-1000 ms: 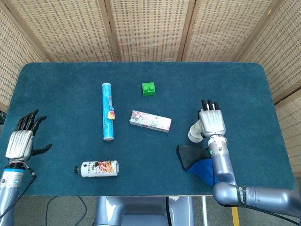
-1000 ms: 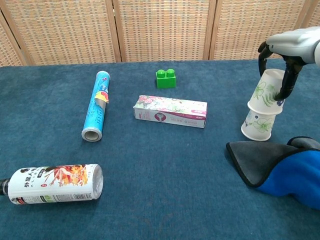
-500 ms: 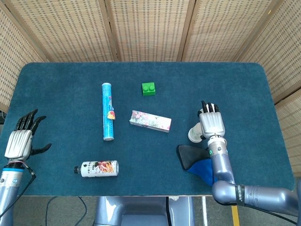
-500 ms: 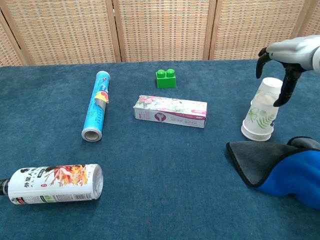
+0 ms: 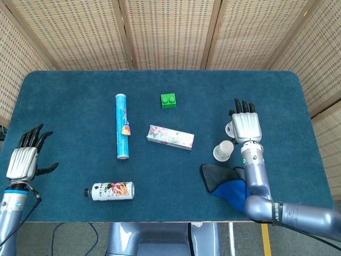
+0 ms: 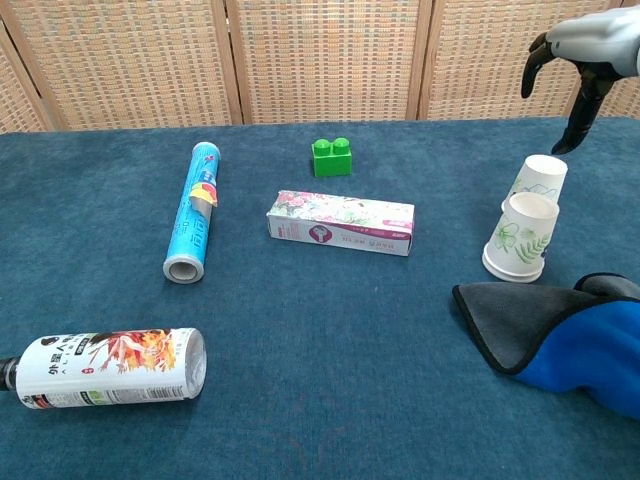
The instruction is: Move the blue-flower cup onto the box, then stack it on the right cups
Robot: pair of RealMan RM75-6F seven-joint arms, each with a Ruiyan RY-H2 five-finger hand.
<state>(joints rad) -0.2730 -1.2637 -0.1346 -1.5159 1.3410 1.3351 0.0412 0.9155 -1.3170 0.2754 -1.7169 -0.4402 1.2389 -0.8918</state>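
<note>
Cups [image 6: 522, 222] right of box [image 6: 340, 223], cloth [image 6: 560, 340] before cups

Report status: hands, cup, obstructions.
Both hands open: left hand, right hand above the cup stack. Stack upside down, unheld. Box bare. Nothing blocking.

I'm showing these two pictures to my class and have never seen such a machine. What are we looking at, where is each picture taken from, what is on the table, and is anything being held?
This is a robot with two metal arms ending in five-fingered hands. One picture looks down from its head, the other looks forward from its chest. On the blue table lie a blue printed tube, a green toy brick, a flowered carton box, a white bottle on its side, a grey and blue cloth and white paper cups with leaf prints, stacked upside down. The left hand is open at the table's edge. The right hand is raised above the cups, holding nothing.
</note>
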